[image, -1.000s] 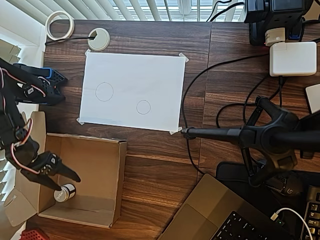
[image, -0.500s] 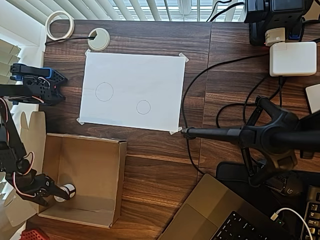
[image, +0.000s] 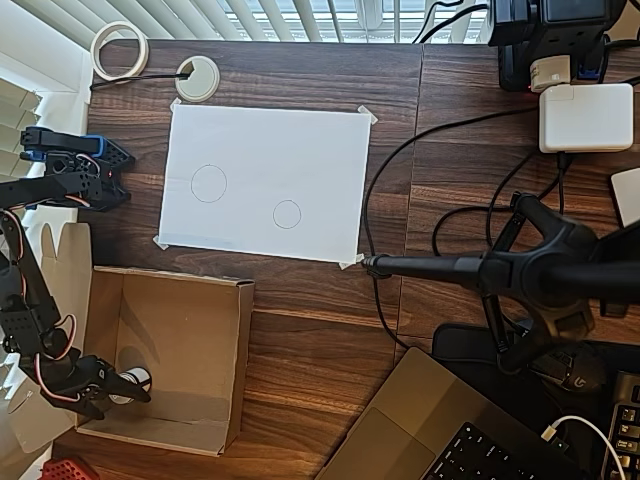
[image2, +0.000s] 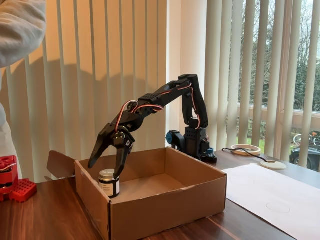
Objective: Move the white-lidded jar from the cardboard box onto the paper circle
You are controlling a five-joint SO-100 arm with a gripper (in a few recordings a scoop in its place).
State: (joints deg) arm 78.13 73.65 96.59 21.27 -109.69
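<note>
while my gripper (image2: 106, 165) hangs spread open, the white-lidded jar (image2: 109, 182) stands upright just below — i'd shift sideways to straddle it first.

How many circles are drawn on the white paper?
2. A bigger circle sits on the left part of the paper in the overhead view, and a smaller circle sits lower, nearer the middle.

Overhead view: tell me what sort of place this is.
Probably a home office or hobby desk by a window: a dark wood desk under vertical blinds, a laptop at the lower edge, and a white power adapter among trailing cables.
</note>
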